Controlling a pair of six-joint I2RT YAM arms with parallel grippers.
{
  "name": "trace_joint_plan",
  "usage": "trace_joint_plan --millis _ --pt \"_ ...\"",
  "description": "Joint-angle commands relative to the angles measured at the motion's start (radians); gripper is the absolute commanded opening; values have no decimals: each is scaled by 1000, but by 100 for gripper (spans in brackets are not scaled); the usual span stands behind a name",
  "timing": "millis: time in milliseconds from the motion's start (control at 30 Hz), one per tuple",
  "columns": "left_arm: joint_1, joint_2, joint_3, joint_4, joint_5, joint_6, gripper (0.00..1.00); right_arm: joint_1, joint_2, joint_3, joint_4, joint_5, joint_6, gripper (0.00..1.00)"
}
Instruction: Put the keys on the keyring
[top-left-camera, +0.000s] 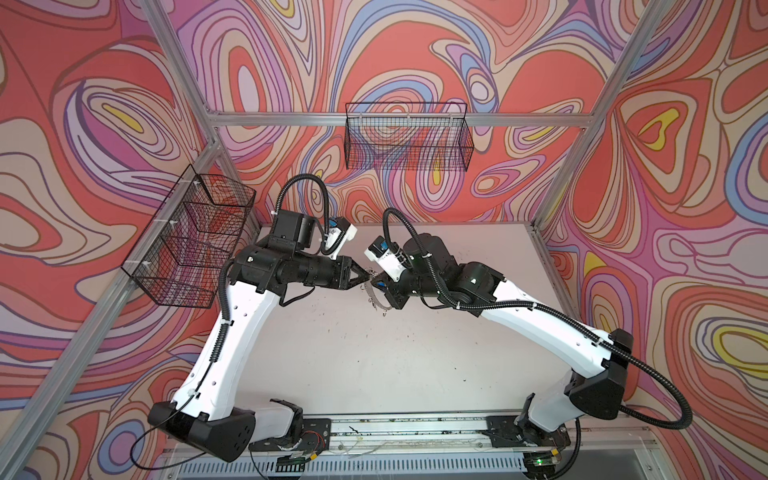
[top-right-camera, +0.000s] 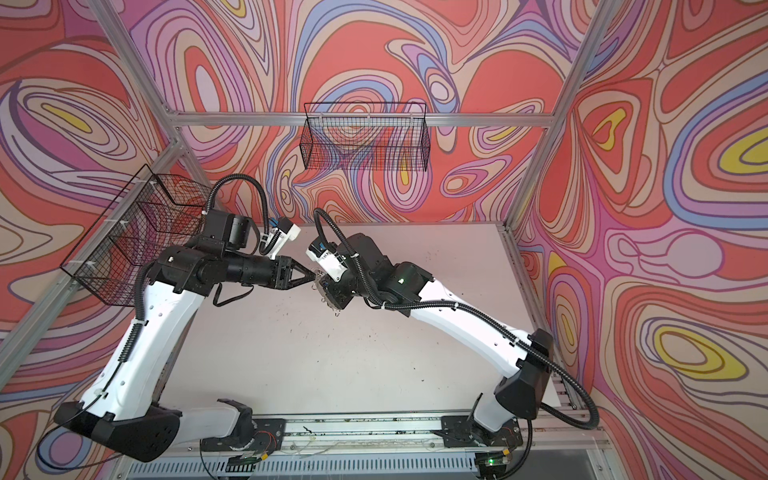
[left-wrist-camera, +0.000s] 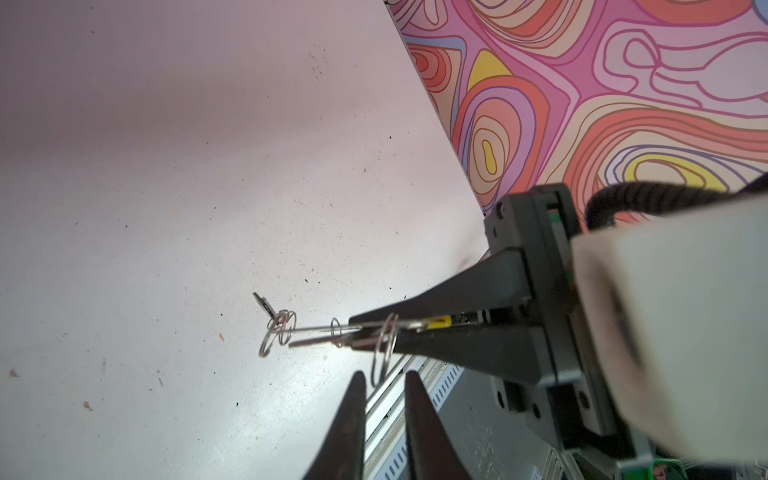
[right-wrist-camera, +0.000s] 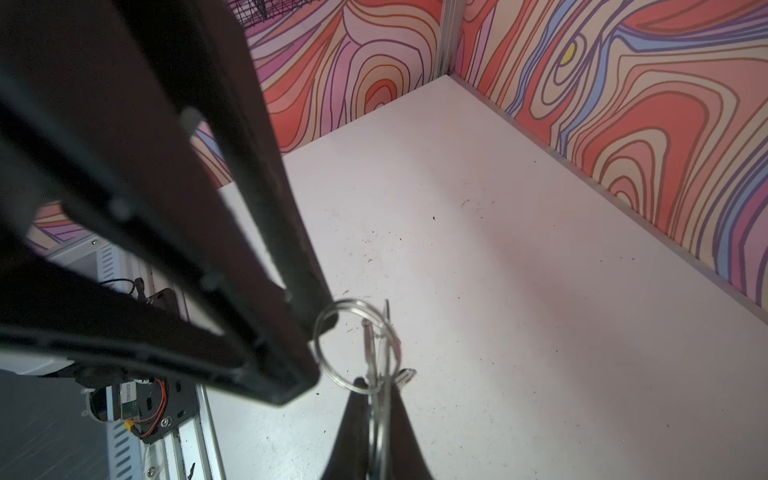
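Observation:
The keyring (left-wrist-camera: 316, 329), a thin grey hoop with a yellow segment (left-wrist-camera: 439, 322), shows edge-on in the left wrist view. My right gripper (left-wrist-camera: 365, 330) (right-wrist-camera: 378, 380) is shut on it near the yellow part, above the table's middle (top-left-camera: 376, 286) (top-right-camera: 324, 286). Small wire rings (left-wrist-camera: 282, 328) hang at the hoop's far end, with what looks like a grey key blade (left-wrist-camera: 262, 300). A bigger split ring (left-wrist-camera: 384, 349) (right-wrist-camera: 353, 345) dangles with its lower loop between the tips of my left gripper (left-wrist-camera: 384, 376) (top-left-camera: 368, 274) (top-right-camera: 313, 277). That gripper is slightly open and pinches nothing.
Both arms meet over the white table (top-left-camera: 374, 353). A black wire basket (top-left-camera: 407, 137) hangs on the back wall and another (top-left-camera: 191, 237) on the left wall. An aluminium rail (top-left-camera: 395, 428) runs along the front edge. Patterned walls close in three sides.

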Motion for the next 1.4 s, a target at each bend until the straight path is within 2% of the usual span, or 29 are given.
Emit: trace_joint_plan --millis 0,167,333,433,533,800,933,1133,1367 --pt "-3 -80 -49 108 -33 -38 42 -8 -49 -22 76 -18 61 0" --pt "-3 -207 -226 389 -38 -192 48 -9 -62 -49 139 -51 156 0" --pt "-5 -302 -382 630 -82 -327 46 -8 -48 -34 143 -61 206 0" --pt "-4 -319 -422 701 -104 -387 43 -9 -48 -36 146 -51 209 0" --pt "-4 -317 -439 742 -109 -424 43 -9 -48 -41 150 -40 208 0" --pt "-8 -282 -492 886 -21 -542 42 -7 -39 -45 156 -35 201 0" --pt "-19 -268 -492 881 7 -552 39 -8 -39 -44 159 -34 197 0" --pt "-26 -280 -494 881 15 -550 28 -8 -35 -49 168 -30 197 0" --pt "-26 -278 -501 923 55 -572 27 -8 -29 -44 168 -29 194 0"
